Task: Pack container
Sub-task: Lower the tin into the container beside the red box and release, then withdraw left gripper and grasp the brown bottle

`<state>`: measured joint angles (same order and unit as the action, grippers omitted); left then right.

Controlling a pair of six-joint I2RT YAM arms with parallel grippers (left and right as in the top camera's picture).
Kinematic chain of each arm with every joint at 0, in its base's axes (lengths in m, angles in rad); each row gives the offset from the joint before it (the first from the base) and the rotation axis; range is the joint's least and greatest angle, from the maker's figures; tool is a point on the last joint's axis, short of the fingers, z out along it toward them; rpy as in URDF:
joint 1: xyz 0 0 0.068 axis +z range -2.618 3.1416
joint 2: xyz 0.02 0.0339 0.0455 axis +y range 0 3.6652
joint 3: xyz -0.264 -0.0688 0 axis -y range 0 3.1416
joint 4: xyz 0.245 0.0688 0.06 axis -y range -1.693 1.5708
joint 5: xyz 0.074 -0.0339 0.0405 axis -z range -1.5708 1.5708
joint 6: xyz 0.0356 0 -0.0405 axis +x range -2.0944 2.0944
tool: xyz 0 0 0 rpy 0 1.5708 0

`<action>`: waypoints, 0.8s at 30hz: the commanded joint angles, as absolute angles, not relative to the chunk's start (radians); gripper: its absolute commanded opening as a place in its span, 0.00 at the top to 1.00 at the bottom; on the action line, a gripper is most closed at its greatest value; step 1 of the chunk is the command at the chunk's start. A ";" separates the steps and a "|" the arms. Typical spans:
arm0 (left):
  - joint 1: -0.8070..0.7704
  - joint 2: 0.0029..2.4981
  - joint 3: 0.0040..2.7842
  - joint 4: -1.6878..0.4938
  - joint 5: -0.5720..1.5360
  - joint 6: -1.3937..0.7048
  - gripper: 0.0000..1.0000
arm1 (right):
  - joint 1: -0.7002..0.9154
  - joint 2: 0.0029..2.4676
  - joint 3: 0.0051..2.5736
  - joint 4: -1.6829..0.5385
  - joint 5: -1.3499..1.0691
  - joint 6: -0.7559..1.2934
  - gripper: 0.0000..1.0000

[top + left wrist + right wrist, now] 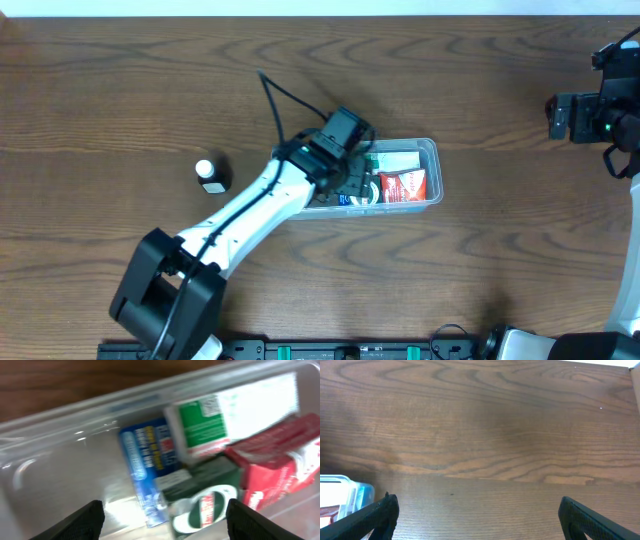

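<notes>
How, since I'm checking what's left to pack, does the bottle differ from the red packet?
The bottle stands on the table, left of the container; the red packet lies inside it. The bottle is dark with a white cap; the packet is red with white print. The bottle looks round from above; the packet is a flat rectangle. Both are smaller than the container.

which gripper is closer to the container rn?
Left. The left gripper hangs directly over the container, jaws open above the packets inside; the right gripper sits far off to its right, over bare table.
</notes>
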<state>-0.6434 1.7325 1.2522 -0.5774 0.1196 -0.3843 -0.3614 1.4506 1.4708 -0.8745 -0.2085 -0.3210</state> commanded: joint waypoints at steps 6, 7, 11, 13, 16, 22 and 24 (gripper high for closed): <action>-0.582 1.474 1.283 -0.611 0.202 -0.331 0.16 | -0.373 1.454 1.478 -0.876 -0.213 -0.307 0.01; -0.582 1.449 1.282 -0.619 0.201 -0.318 0.14 | -0.373 1.454 1.478 -0.876 -0.213 -0.307 0.01; -0.573 1.333 1.282 -0.659 0.201 -0.220 0.02 | -0.373 1.454 1.478 -0.876 -0.213 -0.307 0.01; -0.565 1.290 1.282 -0.694 0.200 -0.162 0.02 | -0.373 1.454 1.478 -0.876 -0.213 -0.307 0.01; -0.545 1.257 1.282 -0.766 0.180 -0.063 0.02 | -0.373 1.454 1.478 -0.876 -0.213 -0.307 0.01; -0.425 1.282 1.279 -0.908 0.118 -0.073 0.02 | -0.373 1.454 1.478 -0.876 -0.213 -0.307 0.01; -0.367 1.293 1.279 -0.916 0.118 -0.093 0.02 | -0.373 1.454 1.478 -0.876 -0.213 -0.307 0.01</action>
